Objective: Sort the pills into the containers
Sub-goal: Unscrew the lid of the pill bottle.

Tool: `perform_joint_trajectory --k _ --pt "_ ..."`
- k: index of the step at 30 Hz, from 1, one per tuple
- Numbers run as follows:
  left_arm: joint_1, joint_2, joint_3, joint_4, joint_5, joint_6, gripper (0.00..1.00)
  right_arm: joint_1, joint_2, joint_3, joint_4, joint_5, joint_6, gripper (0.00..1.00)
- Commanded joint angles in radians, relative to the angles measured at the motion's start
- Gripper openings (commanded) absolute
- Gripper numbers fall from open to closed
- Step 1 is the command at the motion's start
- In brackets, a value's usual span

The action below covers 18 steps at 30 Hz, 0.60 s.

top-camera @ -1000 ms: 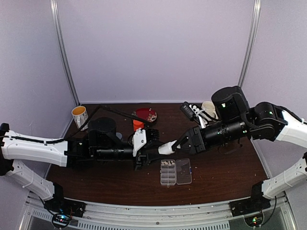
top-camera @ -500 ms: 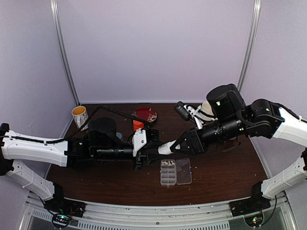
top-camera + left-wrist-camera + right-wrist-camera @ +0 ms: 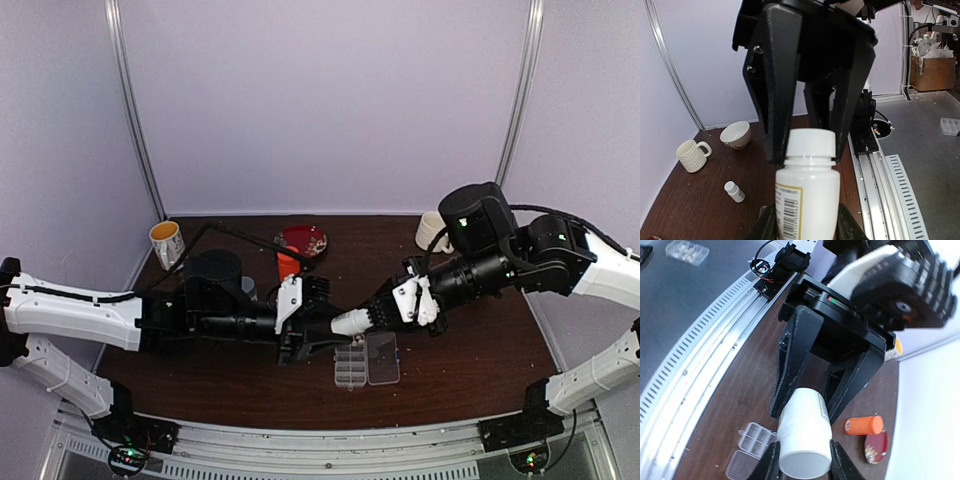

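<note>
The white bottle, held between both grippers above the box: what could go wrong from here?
1. The right gripper pinches the cap while the left gripper holds the white bottle almost level. If the cap comes off, the contents could pour out at once.
2. The bottle seems to hang near the far edge of the organiser box, so the contents may land on the table.

White bottle (image 3: 807, 195) with black barcode, orange bottle (image 3: 863, 425), red dish (image 3: 304, 239), cream mug (image 3: 692, 155), dark brown table (image 3: 470, 350).

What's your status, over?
Left tool shut on bottle, right tool shut on its cap. Cap still on. Box open nearby, pills in one end cell. Nothing between.
</note>
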Motion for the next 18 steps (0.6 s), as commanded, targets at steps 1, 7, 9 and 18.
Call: perform_joint_trajectory --k 1,7,9,18 --pt "0.006 -0.010 -0.013 0.132 0.021 -0.065 0.15 0.014 -0.017 -0.059 0.165 -0.018 -0.452 0.00" --pt "0.005 -0.014 -0.023 0.130 -0.001 -0.062 0.15 0.013 -0.058 -0.080 0.202 -0.010 -0.301 0.77" --pt "0.005 -0.019 -0.023 0.113 -0.015 -0.043 0.15 0.014 -0.074 -0.059 0.217 -0.016 -0.068 0.92" --pt "0.005 -0.021 -0.001 0.062 -0.048 0.015 0.17 0.011 -0.200 -0.053 0.184 0.100 0.828 1.00"
